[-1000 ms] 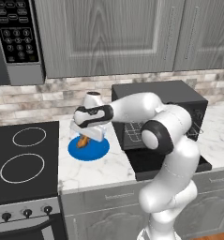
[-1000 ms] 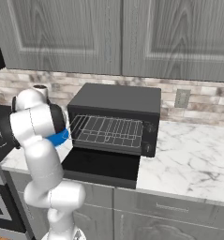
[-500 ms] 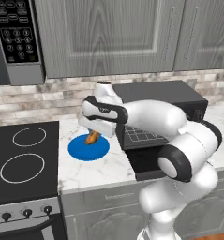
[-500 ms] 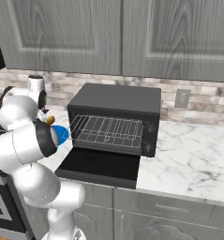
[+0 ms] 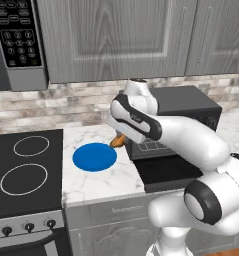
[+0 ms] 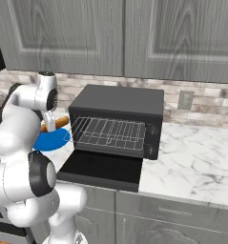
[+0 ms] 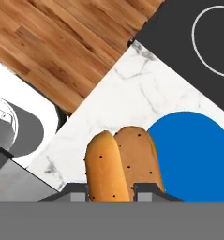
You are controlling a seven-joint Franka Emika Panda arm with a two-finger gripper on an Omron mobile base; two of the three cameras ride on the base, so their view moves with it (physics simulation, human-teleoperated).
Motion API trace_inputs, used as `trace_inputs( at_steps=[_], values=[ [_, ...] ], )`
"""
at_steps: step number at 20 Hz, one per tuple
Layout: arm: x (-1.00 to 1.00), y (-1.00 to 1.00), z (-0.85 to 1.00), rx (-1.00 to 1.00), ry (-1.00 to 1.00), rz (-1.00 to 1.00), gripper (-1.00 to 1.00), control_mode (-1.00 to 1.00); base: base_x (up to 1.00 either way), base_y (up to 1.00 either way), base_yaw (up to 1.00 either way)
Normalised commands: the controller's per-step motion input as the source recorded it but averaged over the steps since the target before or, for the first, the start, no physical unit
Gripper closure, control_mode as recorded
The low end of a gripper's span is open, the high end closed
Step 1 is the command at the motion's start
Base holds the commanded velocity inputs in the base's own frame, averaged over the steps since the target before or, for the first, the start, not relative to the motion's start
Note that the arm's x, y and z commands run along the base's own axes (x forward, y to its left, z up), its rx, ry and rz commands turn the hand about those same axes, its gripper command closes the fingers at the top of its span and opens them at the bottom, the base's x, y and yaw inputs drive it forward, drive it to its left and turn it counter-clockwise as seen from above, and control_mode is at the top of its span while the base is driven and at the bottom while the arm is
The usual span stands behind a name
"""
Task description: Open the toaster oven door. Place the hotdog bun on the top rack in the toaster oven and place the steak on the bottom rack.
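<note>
- The gripper (image 7: pixel 111 191) holds the hotdog bun (image 7: pixel 120 164); in the hand view the bun sits between the two dark fingers (image 7: pixel 73 192), which are closed narrowly against its sides.
- In the left base view the bun (image 5: pixel 118 141) hangs in the air just beside the toaster oven (image 5: pixel 181 107), off its left front corner, and above the desk (image 5: pixel 98 177).
- In the right base view the bun (image 6: pixel 57 123) pokes out level from under the hand, between the arm and the oven's (image 6: pixel 118 102) left wall.
- The blue plate (image 5: pixel 94 156) lies flat on the desk to the left of the oven, with nothing on it; the bun is lifted clear of it, over its right edge.
- In the hand view the plate (image 7: pixel 193 159) lies below and beside the bun, on white marble.
- The toaster oven door (image 6: pixel 102 167) is folded down flat in front of the oven, resting level over the desk edge.
- Inside the oven a silver wire rack (image 6: pixel 110 131) is visible; I cannot tell the upper rack from the lower one.
- A black stove top (image 5: pixel 23 172) with white ring marks sits to the left of the plate, well apart from the oven.
- A microwave (image 5: pixel 16 40) with a keypad hangs above the stove top.
</note>
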Motion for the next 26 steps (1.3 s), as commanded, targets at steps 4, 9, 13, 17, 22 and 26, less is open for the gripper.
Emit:
trace_inputs(
  at_steps=[4, 9, 13, 17, 22, 26],
  values=[
    [-0.03, -0.79, 0.23, 0.00, 0.00, -0.23, 1.00, -1.00, 0.00, 0.00, 0.00],
    [0.00, -0.92, 0.02, 0.00, 0.03, -0.23, 1.00, -1.00, 0.00, 0.00, 0.00],
    [0.00, -0.88, 0.00, 0.00, 0.00, -0.24, 1.00, -1.00, 0.00, 0.00, 0.00],
    [0.00, -0.77, 0.00, 0.00, 0.00, -0.28, 1.00, -1.00, 0.00, 0.00, 0.00],
    [0.13, -0.43, -0.04, 0.00, 0.00, -0.30, 1.00, -1.00, 0.00, 0.00, 0.00],
    [0.14, -0.04, -0.21, 0.03, 0.00, -0.19, 1.00, -1.00, 0.00, 0.00, 0.00]
  ],
)
